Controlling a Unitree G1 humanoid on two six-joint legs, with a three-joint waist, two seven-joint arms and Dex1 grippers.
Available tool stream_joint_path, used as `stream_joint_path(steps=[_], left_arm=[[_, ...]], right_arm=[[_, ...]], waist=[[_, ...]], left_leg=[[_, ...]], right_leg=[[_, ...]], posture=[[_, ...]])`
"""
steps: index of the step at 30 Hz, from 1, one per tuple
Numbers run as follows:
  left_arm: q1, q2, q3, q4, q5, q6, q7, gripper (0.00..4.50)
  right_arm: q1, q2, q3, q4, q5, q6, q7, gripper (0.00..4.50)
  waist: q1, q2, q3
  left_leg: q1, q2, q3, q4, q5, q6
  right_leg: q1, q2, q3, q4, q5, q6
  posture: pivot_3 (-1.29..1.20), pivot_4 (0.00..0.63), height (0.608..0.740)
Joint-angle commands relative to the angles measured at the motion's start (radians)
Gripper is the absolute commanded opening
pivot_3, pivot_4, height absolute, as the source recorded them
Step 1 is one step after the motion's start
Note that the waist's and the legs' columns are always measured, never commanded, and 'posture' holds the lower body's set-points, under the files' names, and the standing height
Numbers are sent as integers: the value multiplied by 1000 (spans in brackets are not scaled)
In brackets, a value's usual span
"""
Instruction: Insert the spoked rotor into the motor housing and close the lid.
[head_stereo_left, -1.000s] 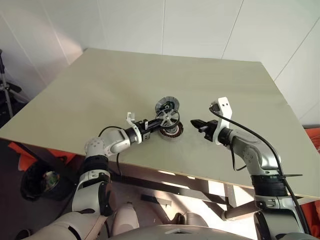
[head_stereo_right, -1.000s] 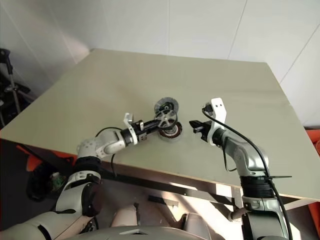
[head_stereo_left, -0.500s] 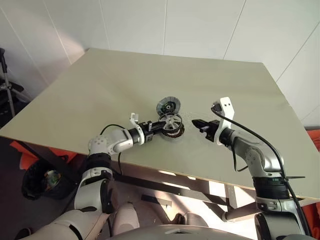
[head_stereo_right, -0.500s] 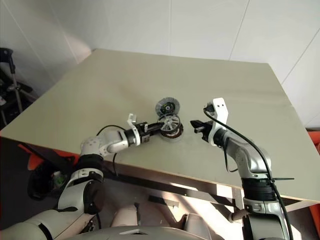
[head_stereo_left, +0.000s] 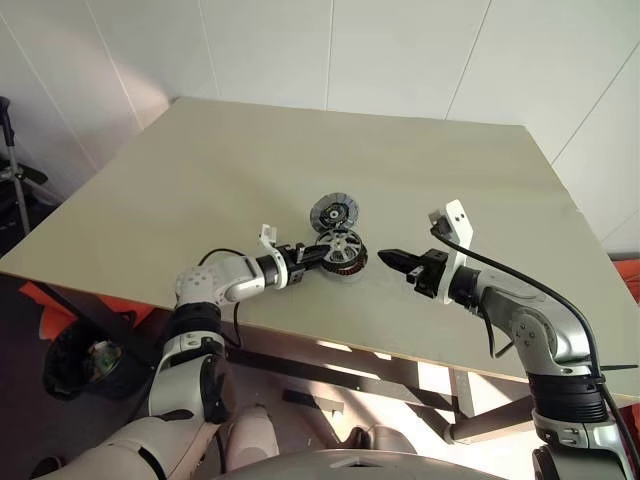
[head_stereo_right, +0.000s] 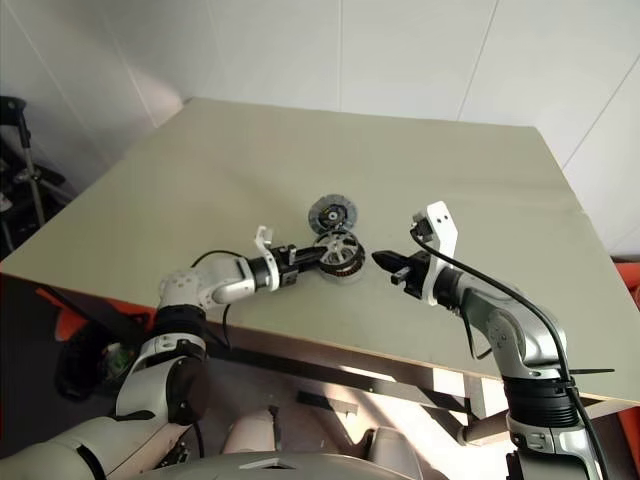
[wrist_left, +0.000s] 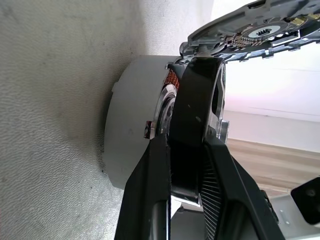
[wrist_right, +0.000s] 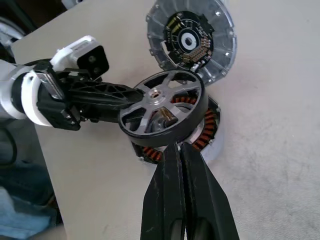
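Note:
My left gripper (head_stereo_left: 322, 252) is shut on the dark rim of the spoked rotor (head_stereo_left: 341, 243), reaching in from the left. The rotor (wrist_right: 162, 107) is held tilted over the motor housing (head_stereo_left: 347, 264), covering part of its copper winding (wrist_right: 206, 131). In the left wrist view the rim (wrist_left: 192, 120) sits clamped between both fingers (wrist_left: 150, 190), right against the housing wall (wrist_left: 132, 120). The lid (head_stereo_left: 333, 211) stands upright just behind the housing, touching it. My right gripper (head_stereo_left: 386, 254) is shut and empty, its tips (wrist_right: 180, 150) pointing at the housing from the right, a short gap away.
The beige table (head_stereo_left: 200, 170) stretches far behind and to both sides of the parts. Its near edge (head_stereo_left: 300, 330) runs close under both arms. A dark stand (head_stereo_left: 12, 180) is off the table's left side.
My right gripper has drawn back toward the near edge and now points more level at the housing. The left gripper kept its place, rolling the rotor lower over the housing.

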Motion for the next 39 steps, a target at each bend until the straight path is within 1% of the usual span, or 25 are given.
stream_joint_path(steps=[1, 8, 17, 28, 39], left_arm=[[-11, 17, 5, -5, 39, -6, 25, 434], [-41, 23, 22, 8, 29, 22, 13, 434], [-78, 32, -1, -4, 35, 93, -76, 434], [-88, 18, 15, 14, 60, 98, -99, 434], [-106, 3, 24, 57, 103, 60, -104, 434]], right_arm=[[-3, -14, -25, -43, 29, -13, 11, 0], [-6, 2, -9, -43, 32, -27, -2, 0], [-4, 16, 6, -39, 27, -37, -18, 0], [7, 25, 8, -48, 28, -46, -30, 0], [0, 26, 10, -45, 28, -52, -37, 0]], waist=[[0, 0, 0], [0, 0, 0], [1, 0, 0], [2, 0, 0], [3, 0, 0]], left_leg=[[1, 0, 0, 0, 0, 0], [0, 0, 0, 0, 0, 0], [-4, 0, 0, -1, 0, 0], [-4, -1, 0, -1, 0, 0], [-4, -1, 0, -2, 0, 0]], right_leg=[[1, 0, 0, 0, 0, 0], [0, 0, 0, 0, 0, 0], [-3, 0, 0, -1, 0, 0], [-3, 0, 0, -1, 0, 0], [-3, -1, 0, -1, 0, 0]], posture=[[0, 0, 740], [0, 0, 740], [0, 0, 740], [0, 0, 740], [0, 0, 740]])
